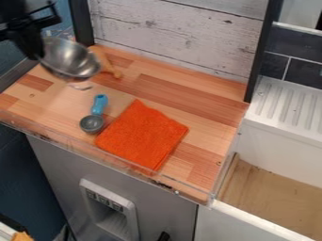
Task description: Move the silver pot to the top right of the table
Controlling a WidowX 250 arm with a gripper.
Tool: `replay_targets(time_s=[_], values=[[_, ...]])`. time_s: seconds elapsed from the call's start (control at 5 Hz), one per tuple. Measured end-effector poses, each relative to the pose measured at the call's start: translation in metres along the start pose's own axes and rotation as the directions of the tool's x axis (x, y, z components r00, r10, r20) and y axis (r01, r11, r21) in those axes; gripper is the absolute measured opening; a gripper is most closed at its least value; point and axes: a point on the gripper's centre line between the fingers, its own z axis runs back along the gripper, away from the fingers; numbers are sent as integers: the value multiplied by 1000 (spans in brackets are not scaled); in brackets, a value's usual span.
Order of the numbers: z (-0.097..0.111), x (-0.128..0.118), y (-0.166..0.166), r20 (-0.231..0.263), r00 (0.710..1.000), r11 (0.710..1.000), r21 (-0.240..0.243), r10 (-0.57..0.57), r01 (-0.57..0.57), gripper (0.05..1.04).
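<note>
Carrying the silver pot (70, 60) rightward calls for clearance from the far wall (182, 37) and a level, slow set-down; the jaws pinch its left side, above the desk (207, 117) at far left.

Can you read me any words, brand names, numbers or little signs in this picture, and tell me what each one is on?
Nothing here can be read as text.
Small squares on the pale panel of the grey front: they carry faint marks, too small and blurred to read.
Silver pot, blue-handled scoop and orange cloth: no lettering that I can make out.
</note>
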Motion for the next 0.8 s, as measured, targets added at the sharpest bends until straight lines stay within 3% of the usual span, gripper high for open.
replay_targets(time_s=[0.4, 0.8], values=[[-6, -35, -74, -54, 991, 990, -79, -124, 120, 59], [-49, -50, -144, -134, 966, 972, -110, -223, 209, 59]])
